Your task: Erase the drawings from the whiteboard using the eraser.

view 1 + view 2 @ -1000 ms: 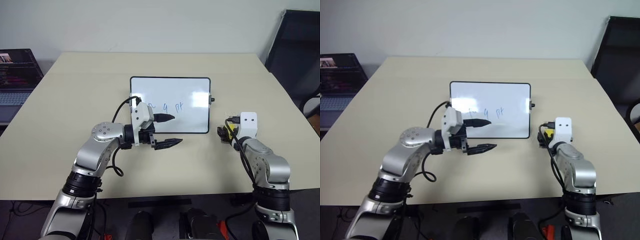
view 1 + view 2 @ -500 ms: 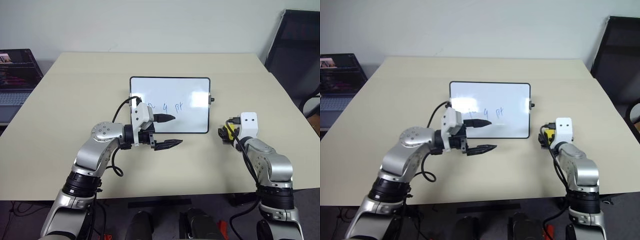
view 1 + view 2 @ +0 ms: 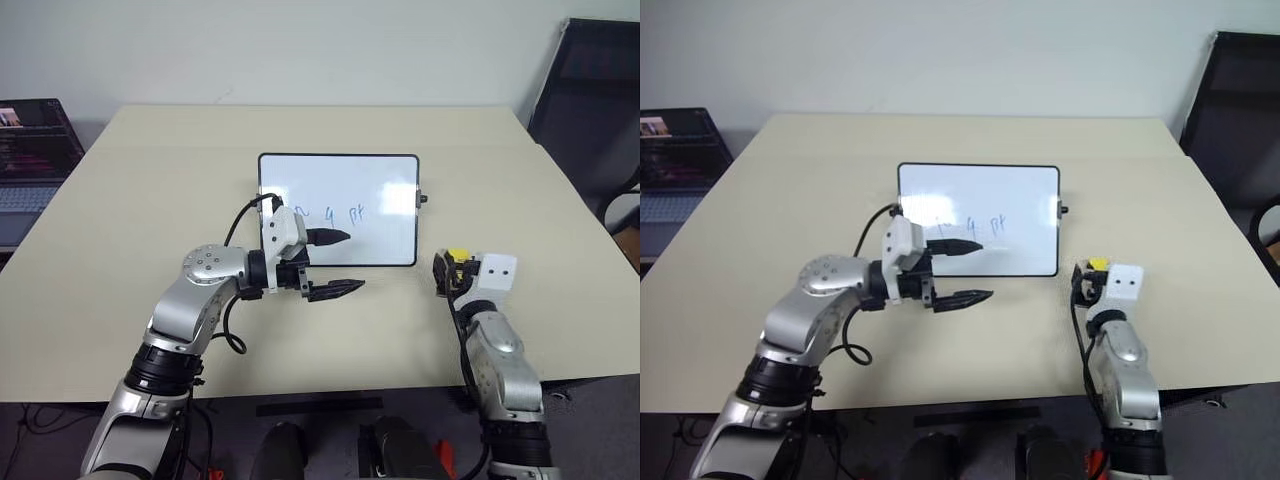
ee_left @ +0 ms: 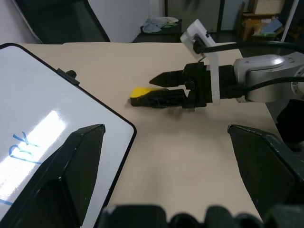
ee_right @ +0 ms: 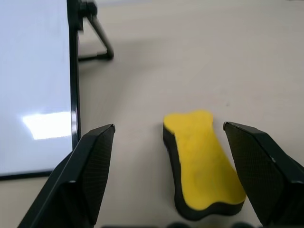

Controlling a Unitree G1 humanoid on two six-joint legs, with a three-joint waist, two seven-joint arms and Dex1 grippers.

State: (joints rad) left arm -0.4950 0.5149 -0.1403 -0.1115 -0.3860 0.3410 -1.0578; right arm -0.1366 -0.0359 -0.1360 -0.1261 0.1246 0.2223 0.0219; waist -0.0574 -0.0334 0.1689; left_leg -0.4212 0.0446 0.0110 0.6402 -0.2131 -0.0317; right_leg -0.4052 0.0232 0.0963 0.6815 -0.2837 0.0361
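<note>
Eraser between open right end effector fingers, left end effector open beside whiteboard

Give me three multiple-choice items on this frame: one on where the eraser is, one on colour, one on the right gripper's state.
1. Where is the eraser?
A. on the whiteboard
B. on the table beside the whiteboard
C. in the left gripper

2. The drawings are:
A. blue
B. red
C. green

3. The right gripper is:
A. shut on the eraser
B. open around the eraser
C. open over the whiteboard

B, it lies on the tabletop off the board's edge. A, blue scribbles. B, a finger stands apart on either side.
</note>
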